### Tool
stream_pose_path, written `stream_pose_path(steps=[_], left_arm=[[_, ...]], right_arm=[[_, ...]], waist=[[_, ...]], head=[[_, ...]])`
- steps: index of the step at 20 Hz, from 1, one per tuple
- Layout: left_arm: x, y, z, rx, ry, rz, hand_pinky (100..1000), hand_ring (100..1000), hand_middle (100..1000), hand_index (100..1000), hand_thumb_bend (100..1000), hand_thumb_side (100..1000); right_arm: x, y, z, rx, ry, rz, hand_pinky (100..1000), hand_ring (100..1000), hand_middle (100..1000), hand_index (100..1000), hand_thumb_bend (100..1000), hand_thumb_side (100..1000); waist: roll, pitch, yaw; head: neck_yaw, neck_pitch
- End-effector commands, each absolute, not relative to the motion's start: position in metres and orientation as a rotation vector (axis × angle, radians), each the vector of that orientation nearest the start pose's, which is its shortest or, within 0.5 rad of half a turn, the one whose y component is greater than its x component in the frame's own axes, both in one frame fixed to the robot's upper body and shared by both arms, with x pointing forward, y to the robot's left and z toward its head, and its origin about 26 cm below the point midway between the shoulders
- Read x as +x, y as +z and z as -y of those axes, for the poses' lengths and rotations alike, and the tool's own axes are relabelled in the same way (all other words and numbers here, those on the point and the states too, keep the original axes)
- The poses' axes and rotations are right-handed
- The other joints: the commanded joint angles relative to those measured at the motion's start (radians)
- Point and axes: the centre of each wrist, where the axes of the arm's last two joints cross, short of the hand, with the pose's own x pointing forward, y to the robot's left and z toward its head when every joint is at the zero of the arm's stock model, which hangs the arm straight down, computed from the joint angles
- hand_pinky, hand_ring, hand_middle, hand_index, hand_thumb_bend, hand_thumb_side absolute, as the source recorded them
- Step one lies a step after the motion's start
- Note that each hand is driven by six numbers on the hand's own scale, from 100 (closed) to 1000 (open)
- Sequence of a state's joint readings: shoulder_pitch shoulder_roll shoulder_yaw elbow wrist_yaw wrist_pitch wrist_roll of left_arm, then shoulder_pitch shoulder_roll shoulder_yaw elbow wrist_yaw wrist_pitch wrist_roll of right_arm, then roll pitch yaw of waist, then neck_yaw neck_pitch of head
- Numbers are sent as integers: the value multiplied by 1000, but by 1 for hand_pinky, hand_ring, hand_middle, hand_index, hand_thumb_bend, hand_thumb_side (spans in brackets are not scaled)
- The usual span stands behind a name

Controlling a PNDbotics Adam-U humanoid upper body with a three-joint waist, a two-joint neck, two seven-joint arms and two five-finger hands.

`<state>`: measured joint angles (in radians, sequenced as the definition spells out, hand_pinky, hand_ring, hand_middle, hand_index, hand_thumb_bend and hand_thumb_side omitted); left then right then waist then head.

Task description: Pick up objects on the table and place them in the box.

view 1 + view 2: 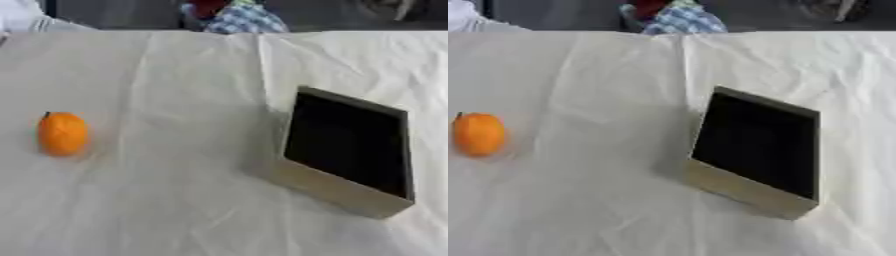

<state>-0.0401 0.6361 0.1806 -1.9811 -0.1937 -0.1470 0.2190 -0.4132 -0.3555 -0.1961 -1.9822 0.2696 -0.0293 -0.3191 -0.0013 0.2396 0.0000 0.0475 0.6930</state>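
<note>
Neither hand shows in either view, so their state cannot be told. On the counter (175,200), on a creased white cloth (192,70), an orange (62,133) lies at the left. Well apart, to the right, stands the box (348,150), open-topped and dark inside, with tan walls.

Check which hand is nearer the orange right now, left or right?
Neither can be called: no hand shows in either view. The orange sits on the robot's left side of the table, the box to its right.
</note>
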Motion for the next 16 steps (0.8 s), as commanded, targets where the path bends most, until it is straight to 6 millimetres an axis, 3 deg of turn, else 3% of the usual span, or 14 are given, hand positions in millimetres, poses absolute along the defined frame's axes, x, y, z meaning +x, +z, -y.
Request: stream_pose_path(steps=[1, 9, 10, 16], left_arm=[[260, 203, -371, 936, -577, 2160, 710, 737, 784, 780, 100, 793], [257, 215, -379, 1024, -837, 1991, 735, 764, 801, 824, 106, 726], [257, 217, -379, 1031, -883, 1968, 742, 772, 807, 833, 165, 722], [258, 230, -382, 1084, -1136, 1816, 761, 796, 820, 855, 238, 649]], right_arm=[[301, 258, 305, -843, 34, 2492, 580, 683, 581, 773, 100, 763], [300, 258, 306, -853, 56, 2485, 580, 683, 582, 774, 100, 763], [300, 258, 307, -854, 58, 2484, 581, 683, 582, 774, 100, 763], [300, 259, 308, -863, 65, 2482, 581, 683, 583, 774, 100, 763]], waist=[[2, -18, 3], [7, -23, 10], [7, -23, 10], [10, -23, 13]], head=[[0, 9], [-21, 10], [-24, 10], [-32, 6]])
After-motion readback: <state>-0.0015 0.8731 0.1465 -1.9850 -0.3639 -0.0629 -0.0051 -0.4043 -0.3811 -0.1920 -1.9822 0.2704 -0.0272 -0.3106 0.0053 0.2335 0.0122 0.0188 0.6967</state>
